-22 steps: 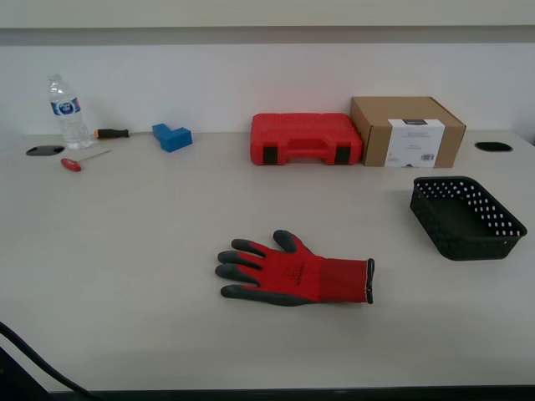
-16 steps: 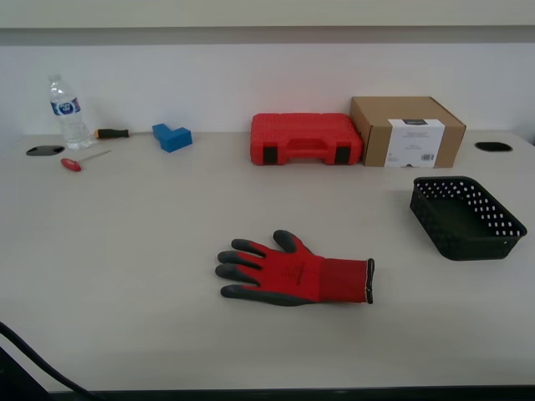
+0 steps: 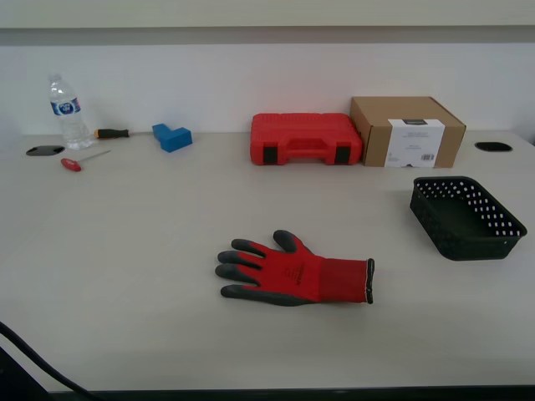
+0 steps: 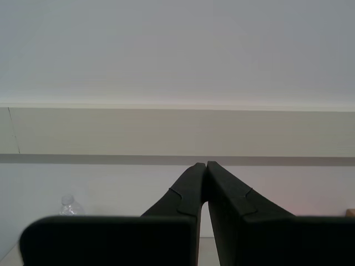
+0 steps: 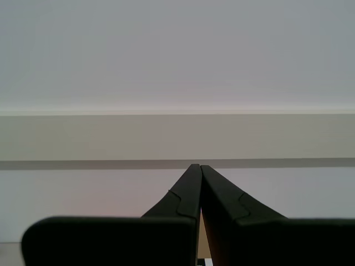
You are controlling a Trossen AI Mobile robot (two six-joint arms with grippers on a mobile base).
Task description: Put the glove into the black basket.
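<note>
The red glove (image 3: 297,272) with dark grey fingers lies flat on the table (image 3: 150,251) near its front middle, fingers toward the exterior view's left. The black basket (image 3: 466,217) stands empty on the table at the exterior view's right. My first gripper (image 5: 197,166) is shut and empty, pointing at the wall. My second gripper (image 4: 206,164) is shut and empty, also pointing at the wall. Neither gripper shows in the exterior view.
A red tool case (image 3: 305,139) and a brown cardboard box (image 3: 407,131) stand at the back. A water bottle (image 3: 67,113), a blue block (image 3: 171,136) and two screwdrivers (image 3: 79,161) lie at the back left. A dark cable (image 3: 33,363) crosses the front left corner.
</note>
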